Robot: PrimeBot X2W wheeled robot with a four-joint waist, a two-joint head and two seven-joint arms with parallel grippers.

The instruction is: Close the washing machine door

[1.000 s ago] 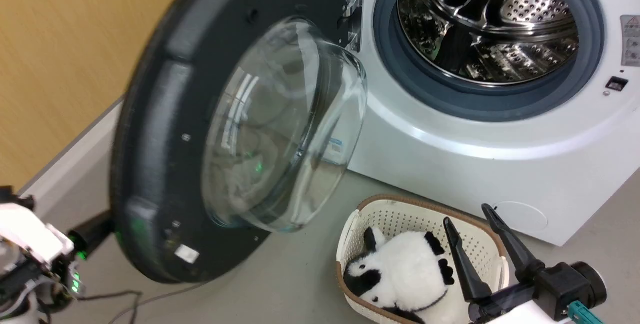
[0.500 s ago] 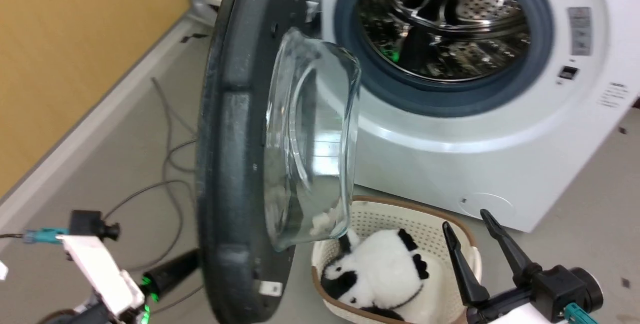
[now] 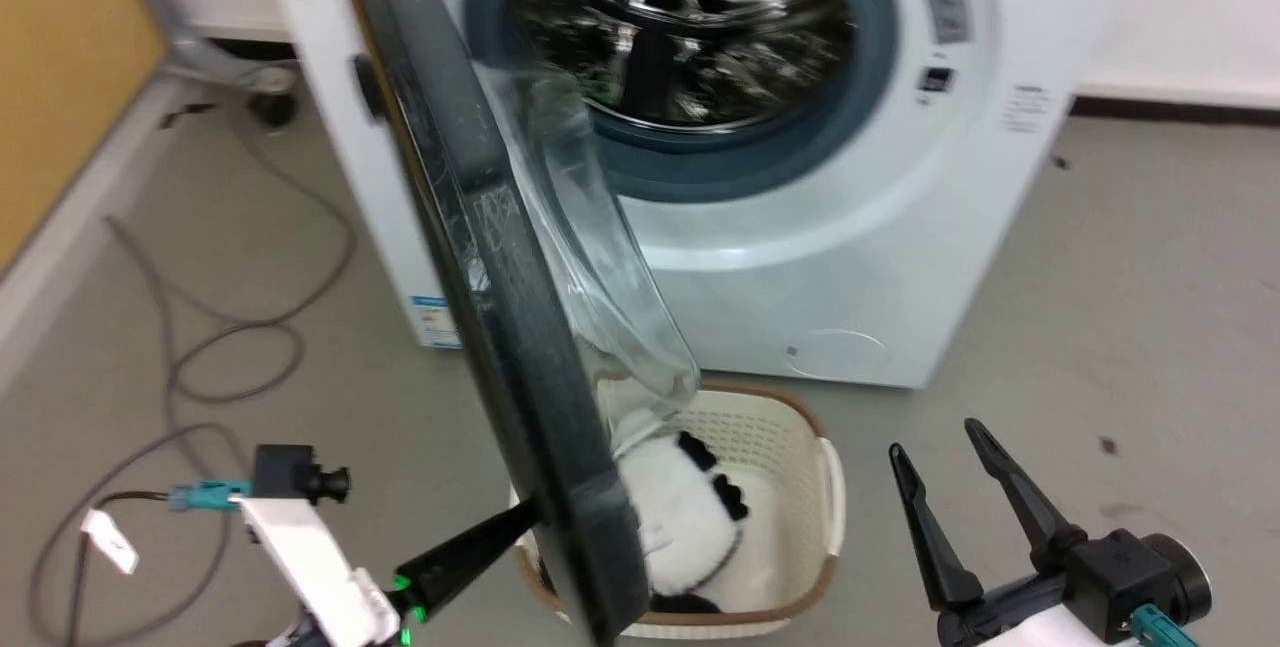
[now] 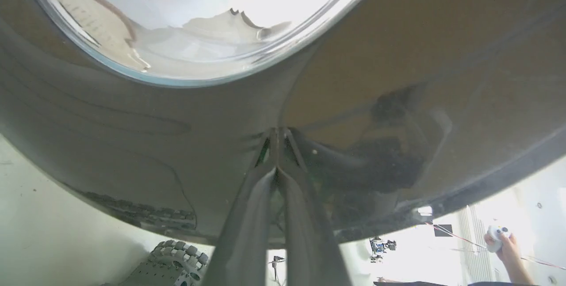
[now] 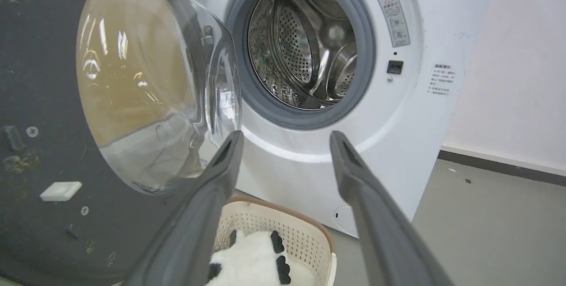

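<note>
Left claw point(image 4: 277, 169), pressed together, bears tip-first on the glossy outer face of the half-open washing machine door point(image 3: 500, 277); right claw point(image 3: 932, 435) hangs spread. Those tips could skid across the slick face, leaving the door unlatched.

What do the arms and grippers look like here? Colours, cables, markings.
The left gripper and right gripper: two long dark grey fingers each, tapering to points. The left forearm and right forearm: white. Each wrist has a small black camera with a teal connector: left camera, right camera. A white tag hangs on the left cable; a green light glows by the left fingers.
</note>
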